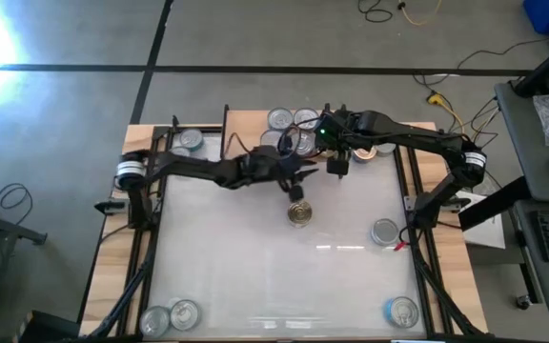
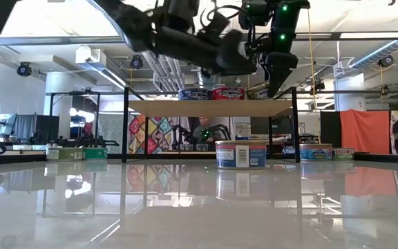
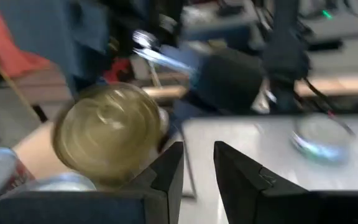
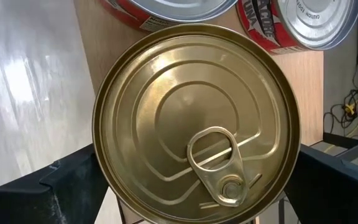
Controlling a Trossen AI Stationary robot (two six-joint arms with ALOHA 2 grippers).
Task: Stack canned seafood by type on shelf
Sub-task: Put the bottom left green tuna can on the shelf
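The shelf (image 1: 246, 119) is a light-wood board on black legs at the table's far side; it also shows in the low view (image 2: 206, 108). My right gripper (image 4: 197, 163) is over the shelf's right part (image 1: 338, 164) and around a gold-topped tin (image 4: 194, 118) with a pull tab. Two red-sided, silver-topped tins (image 4: 166, 9) (image 4: 312, 22) stand on the board just beyond it. My left gripper (image 3: 199, 168) hovers in front of the shelf (image 1: 298, 183), empty, with a narrow gap between its fingers. My right gripper has the gold-topped tin between its two fingers, one on each side of the round rim (image 4: 101, 168). The fingers come from above, pointing down. The tin is tilted, top up, over the shelf board; what its underside rests on is hidden by the tin itself.
Silver-topped tins stand on the shelf (image 1: 279, 119) (image 1: 305, 119). Loose tins lie on the table: one mid-table (image 1: 300, 211), one at the right (image 1: 384, 231), one at the near right (image 1: 401, 310), two at the near left (image 1: 170, 316) and one at the far left (image 1: 189, 141).
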